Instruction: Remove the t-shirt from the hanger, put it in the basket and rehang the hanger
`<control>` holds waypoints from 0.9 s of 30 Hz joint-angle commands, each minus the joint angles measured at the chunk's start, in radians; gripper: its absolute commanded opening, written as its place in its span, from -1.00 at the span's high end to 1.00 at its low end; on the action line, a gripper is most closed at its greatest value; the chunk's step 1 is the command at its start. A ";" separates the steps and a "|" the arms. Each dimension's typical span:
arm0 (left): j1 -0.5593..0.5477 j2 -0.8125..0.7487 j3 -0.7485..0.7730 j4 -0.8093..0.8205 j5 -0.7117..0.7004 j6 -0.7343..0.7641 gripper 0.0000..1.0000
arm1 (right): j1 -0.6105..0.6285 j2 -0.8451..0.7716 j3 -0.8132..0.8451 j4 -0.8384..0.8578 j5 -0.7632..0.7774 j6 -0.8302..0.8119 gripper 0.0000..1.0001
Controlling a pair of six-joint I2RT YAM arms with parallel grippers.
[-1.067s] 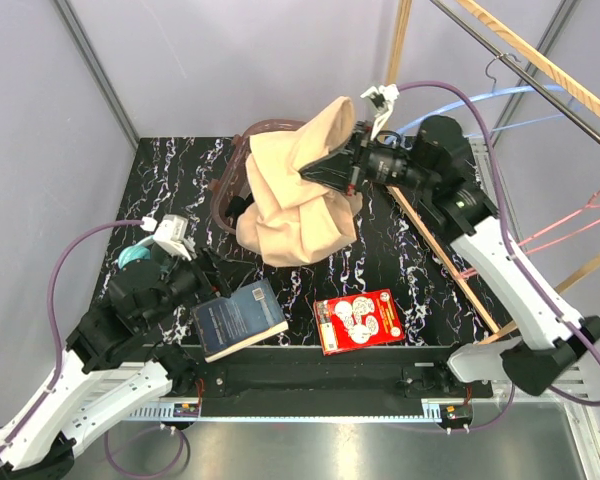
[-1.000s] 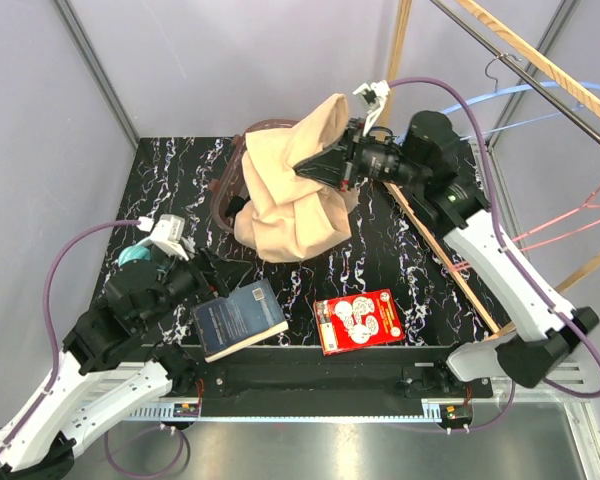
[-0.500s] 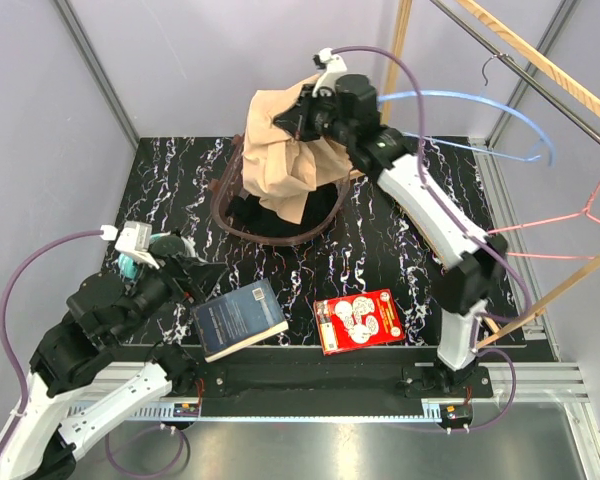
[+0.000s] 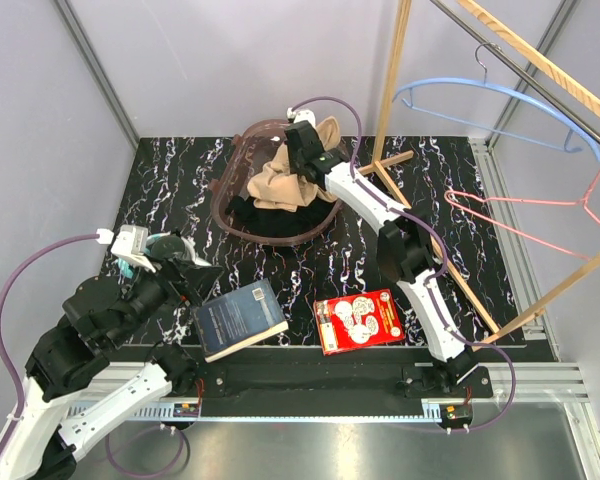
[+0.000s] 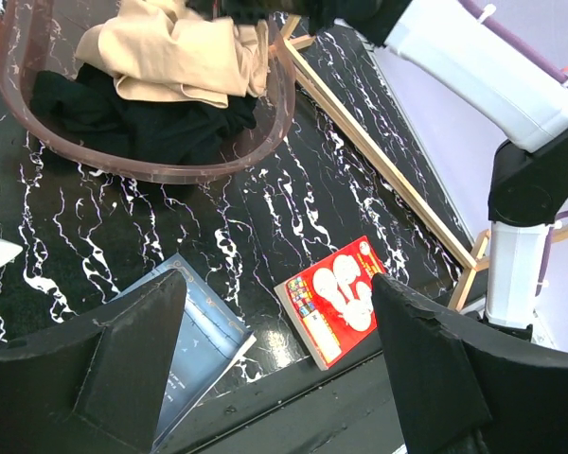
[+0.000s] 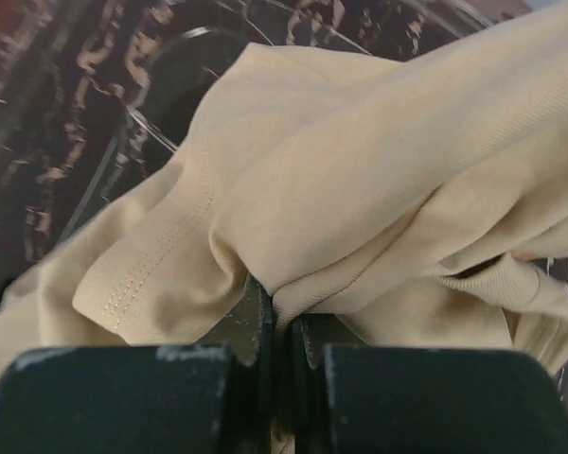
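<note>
The beige t-shirt lies crumpled in a clear brownish basket at the back of the table, on top of a black garment. My right gripper reaches down into the basket, shut on a fold of the t-shirt, which bunches over the right gripper. The blue hanger hangs bare on the rail at the upper right. My left gripper hovers open and holds nothing near the front left; the left wrist view shows the t-shirt far ahead of the left gripper.
A blue book and a red book lie near the front edge. A wooden rack post and its base bar stand at the right. A pink hanger hangs below the blue one.
My right arm swung the t-shirt from mid-air over to the back and lowered it into the basket. The blue hanger swung about on the rail. The left arm shifted slightly.
</note>
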 commanded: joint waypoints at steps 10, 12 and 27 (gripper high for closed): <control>0.002 0.006 -0.032 0.039 0.011 0.009 -0.67 | 0.013 0.027 0.025 -0.104 0.078 -0.015 0.72; 0.002 0.000 -0.038 0.039 0.014 0.000 -0.67 | 0.016 0.019 0.052 -0.159 0.077 -0.013 0.61; 0.002 -0.058 -0.065 0.046 0.026 -0.051 -0.68 | 0.203 -0.284 0.047 -0.449 0.236 -0.010 -0.82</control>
